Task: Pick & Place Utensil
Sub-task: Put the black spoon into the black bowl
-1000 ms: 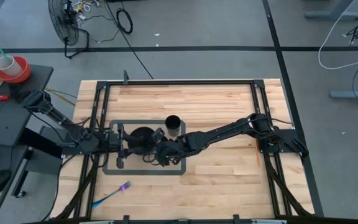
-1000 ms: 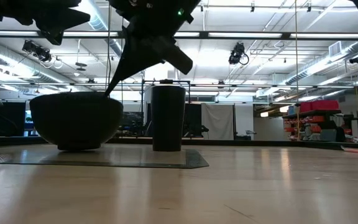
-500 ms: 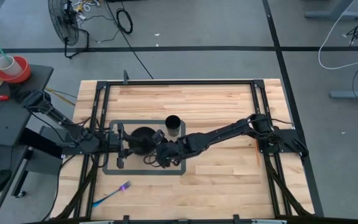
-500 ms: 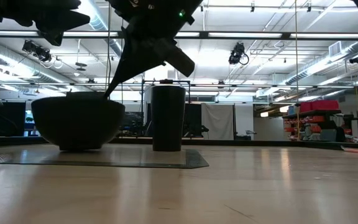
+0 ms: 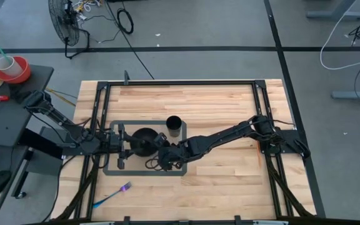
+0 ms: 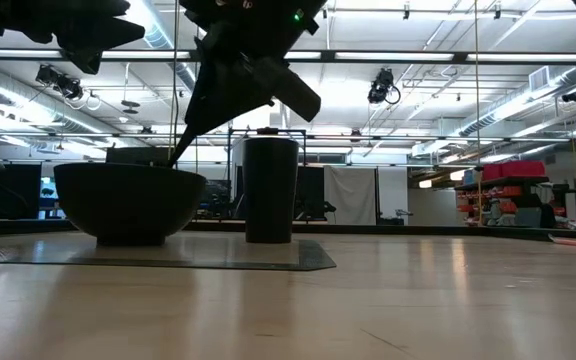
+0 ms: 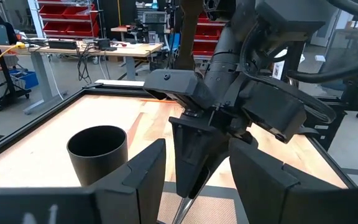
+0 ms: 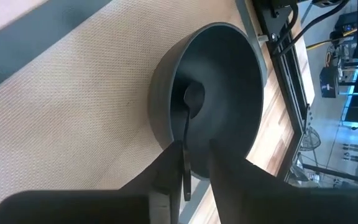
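Observation:
A dark bowl (image 5: pixel 142 140) sits by its base on a grey mat (image 5: pixel 114 170), with a dark cup (image 5: pixel 174 125) standing behind it to the right. My right gripper (image 8: pixel 191 158) reaches over the bowl's near-right rim and is opening to let go of a dark spoon (image 8: pixel 188 118), whose scoop lies inside the bowl (image 8: pixel 222 74). In the low view the right gripper (image 6: pixel 208 110) slants down toward the bowl (image 6: pixel 128 205). My left gripper (image 7: pixel 194 180) is open, level at the bowl's left side, facing the cup (image 7: pixel 98 149). My right gripper has its two fingers parted around the spoon's thin handle (image 8: pixel 184 163) near its free end. It comes slanting down from the table's right and near side, with the fingers lying along the handle. The spoon's scoop end (image 8: pixel 193 96) rests on the bowl's inner bottom.
A blue and purple utensil (image 5: pixel 114 194) lies on the bare wood near the table's near-left corner. Black frame rails (image 5: pixel 180 82) run along the table's edges. Open wood lies to the right of the mat and beyond the cup.
My right gripper has shifted a little toward the near edge and has begun to open, letting go of the spoon. In the low view the bowl has slid slightly toward the table's right.

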### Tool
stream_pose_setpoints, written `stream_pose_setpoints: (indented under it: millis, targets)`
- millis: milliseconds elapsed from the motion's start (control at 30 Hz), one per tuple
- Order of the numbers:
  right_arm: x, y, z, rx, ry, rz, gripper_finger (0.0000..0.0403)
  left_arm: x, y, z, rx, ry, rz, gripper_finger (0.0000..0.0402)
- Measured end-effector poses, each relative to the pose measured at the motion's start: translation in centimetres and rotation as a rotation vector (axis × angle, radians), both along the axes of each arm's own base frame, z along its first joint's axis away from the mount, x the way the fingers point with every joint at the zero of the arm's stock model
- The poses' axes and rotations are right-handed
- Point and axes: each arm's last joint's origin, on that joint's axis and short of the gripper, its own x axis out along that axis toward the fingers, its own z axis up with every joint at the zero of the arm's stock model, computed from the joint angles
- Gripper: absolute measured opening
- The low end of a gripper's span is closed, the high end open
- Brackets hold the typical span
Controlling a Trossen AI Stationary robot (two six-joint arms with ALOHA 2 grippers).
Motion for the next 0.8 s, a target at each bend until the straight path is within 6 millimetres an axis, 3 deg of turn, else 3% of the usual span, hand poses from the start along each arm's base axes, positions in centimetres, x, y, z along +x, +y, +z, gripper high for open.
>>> stream_pose_setpoints:
  millis: [800]
  targets:
    - [-0.74, 0.25, -0.58, 0.08, 0.091, 0.003, 0.0092, 0.0, 0.0, 0.01, -0.008, -0.001, 0.0, 0.0181]
